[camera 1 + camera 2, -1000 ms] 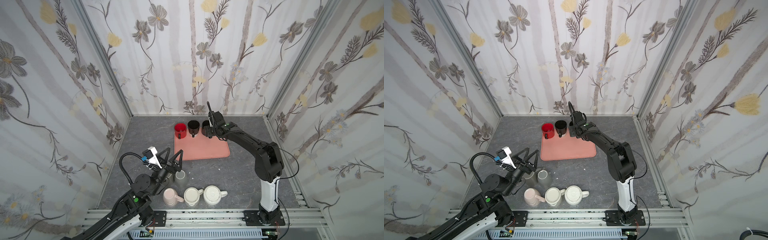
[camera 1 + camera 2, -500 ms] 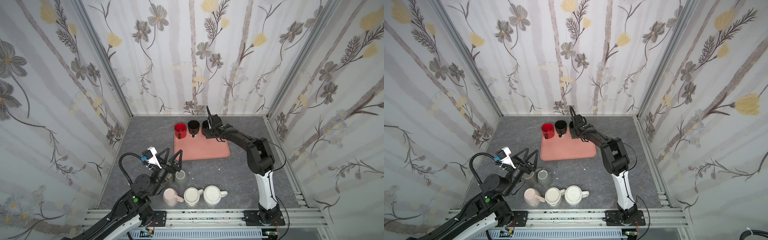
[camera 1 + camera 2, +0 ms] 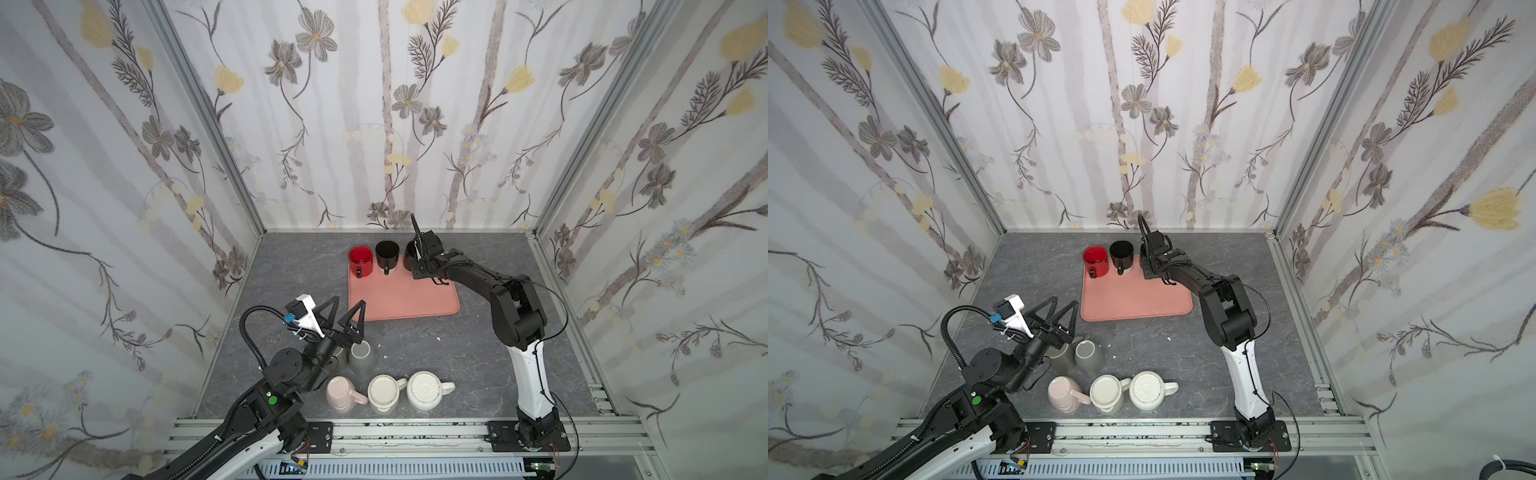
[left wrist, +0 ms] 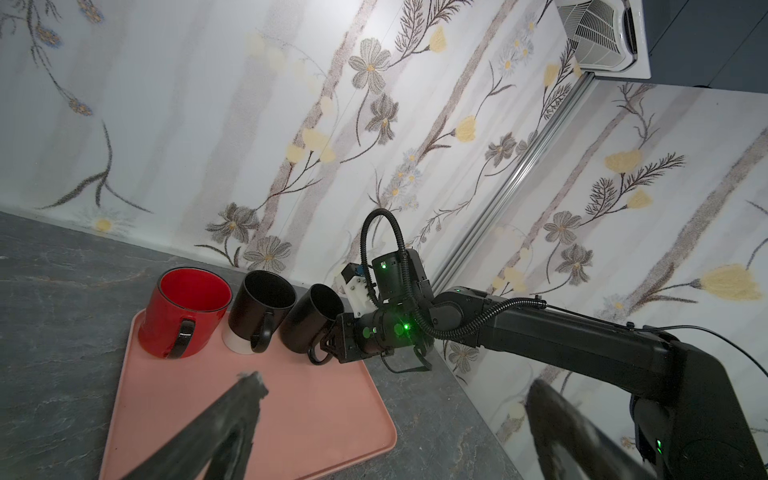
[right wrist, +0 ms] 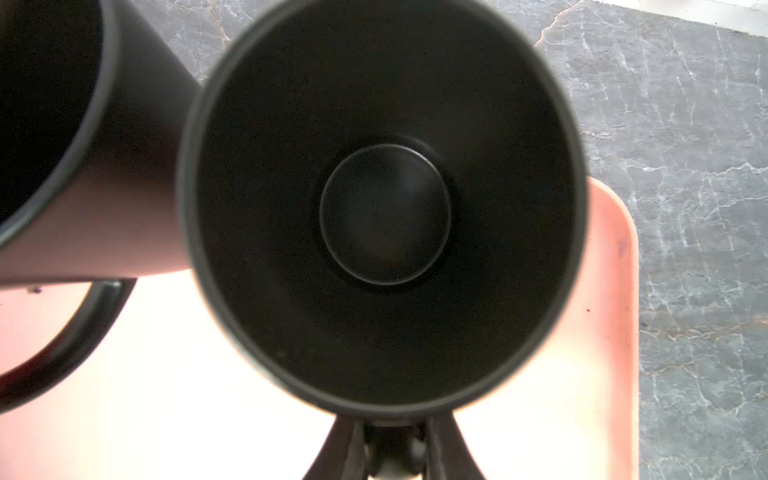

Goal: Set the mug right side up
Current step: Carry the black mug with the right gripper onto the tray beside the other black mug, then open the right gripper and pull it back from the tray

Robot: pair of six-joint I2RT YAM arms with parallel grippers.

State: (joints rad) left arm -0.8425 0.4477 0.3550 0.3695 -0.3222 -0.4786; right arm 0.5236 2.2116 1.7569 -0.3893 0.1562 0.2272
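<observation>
A black mug (image 3: 409, 254) (image 4: 309, 324) stands mouth up at the right end of a row on the pink tray (image 3: 407, 299), leaning slightly away from its black neighbour (image 3: 387, 253). My right gripper (image 3: 417, 270) (image 4: 328, 349) is low at the mug's near side, its fingers shut on the handle. The right wrist view looks straight down into the black mug (image 5: 382, 208), with the right gripper (image 5: 395, 440) narrow just below its rim. My left gripper (image 3: 349, 302) (image 4: 392, 382) hangs open and empty above the grey mugs (image 3: 362, 355), off the tray's front left corner.
A red mug (image 3: 360, 258) stands upright at the left end of the tray row. Near the front edge, a pink mug (image 3: 338, 392), a cream mug (image 3: 384, 392) and a ribbed white mug (image 3: 424, 390) stand bottom up. The back wall is close behind the tray.
My right gripper's fingers have come together on the black mug's handle, and that arm's elbow has swung in a little. The left arm has not moved.
</observation>
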